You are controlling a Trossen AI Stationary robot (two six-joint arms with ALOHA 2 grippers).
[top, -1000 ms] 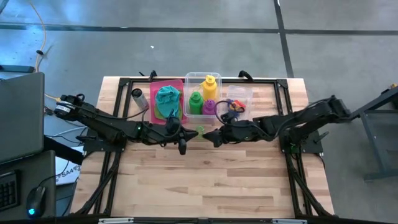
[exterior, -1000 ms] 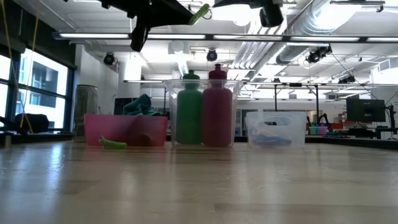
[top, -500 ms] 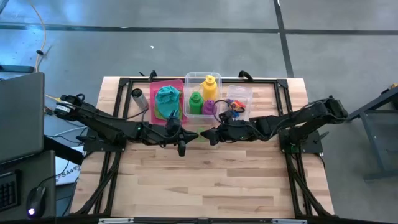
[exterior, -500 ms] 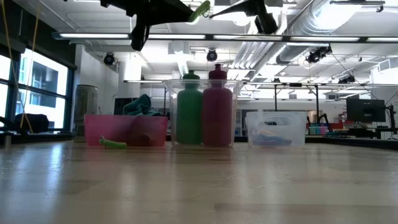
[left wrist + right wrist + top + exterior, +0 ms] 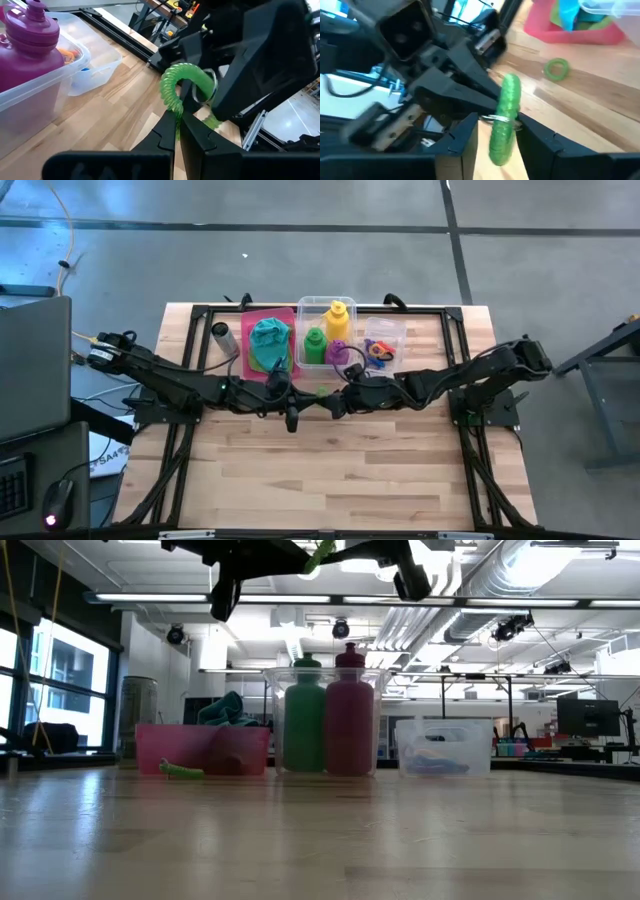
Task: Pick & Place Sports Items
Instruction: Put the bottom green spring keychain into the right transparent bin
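Note:
A green coiled rubbery ring (image 5: pixel 175 85) hangs high above the table's middle, with my left gripper (image 5: pixel 177 117) shut on it. My right gripper (image 5: pixel 497 125) has come level from the table's right and is open, one finger on each side of the same ring (image 5: pixel 506 115). In the high view the two grippers meet tip to tip at the ring (image 5: pixel 320 391). A second green ring (image 5: pixel 556 68) lies flat on the wood in front of the pink bin (image 5: pixel 200 748). My left gripper pinches the ring's coil at its near side (image 5: pixel 176 107) between its two fingertips. The fingers reach level from the table's left. The ring stands out beyond the fingertips, lifted well clear of the table. My right gripper's fingers (image 5: pixel 532 131) flank the ring; I cannot tell whether one touches it.
Along the far side stand the pink bin with a teal cloth (image 5: pixel 268 340), a clear bin (image 5: pixel 312 308) holding green, purple and yellow bottles, and a small clear bin (image 5: pixel 385 330) of coloured rings. A grey cylinder (image 5: pixel 222 337) stands left of the pink bin. The near half of the table is bare wood.
My right gripper has moved toward the table's left and a little down, up to the left gripper, until its fingers stand on either side of the held green ring. My left gripper and the ring have kept still.

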